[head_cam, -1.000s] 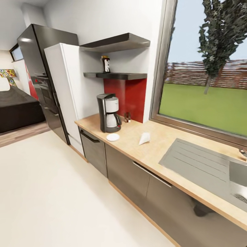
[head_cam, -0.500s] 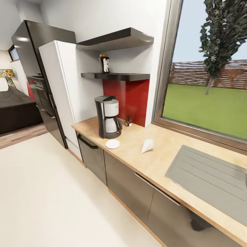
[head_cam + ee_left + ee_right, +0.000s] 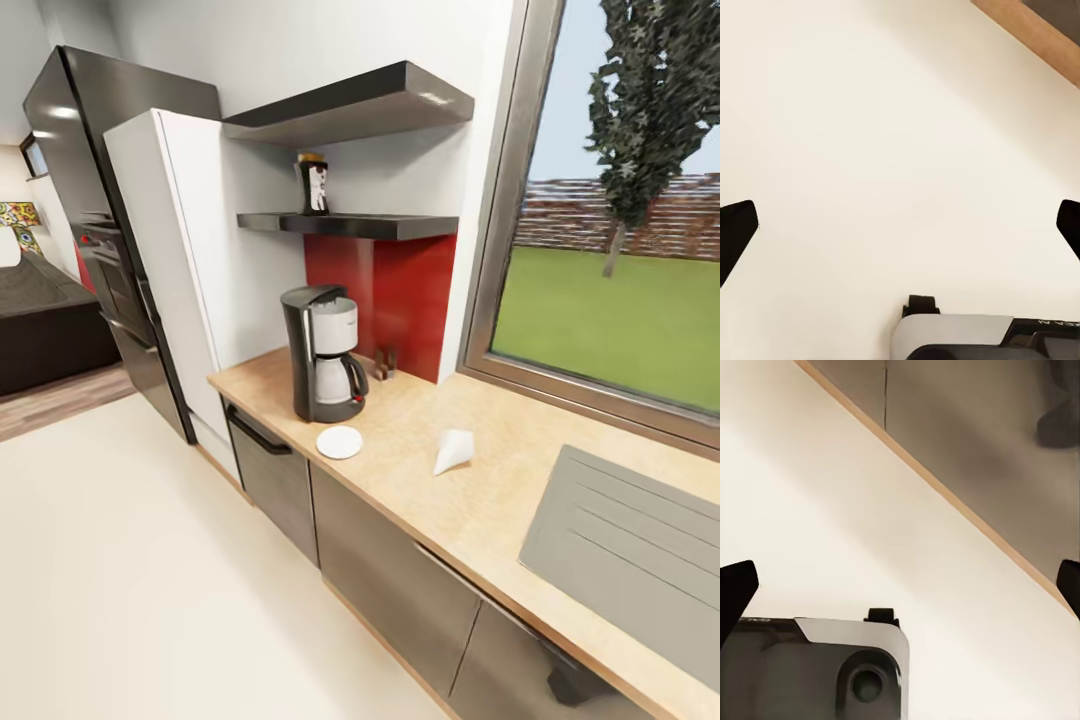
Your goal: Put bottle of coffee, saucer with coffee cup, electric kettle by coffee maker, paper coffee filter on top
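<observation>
Beige wood-look kitchen countertop (image 3: 400, 470), dark grey coffee maker (image 3: 322, 352), white saucer (image 3: 339, 441), red backsplash (image 3: 385, 290)

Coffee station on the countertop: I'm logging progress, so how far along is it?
Done: the coffee maker stands on the kitchen countertop, and the saucer lies beside it. In hand: nothing; both wrist views show wide-open jaws over bare floor. Left: the bottle of coffee is still on the kitchen shelf, and the paper coffee filter lies on the counter, not on the machine. Cup and kettle are still to place.
</observation>
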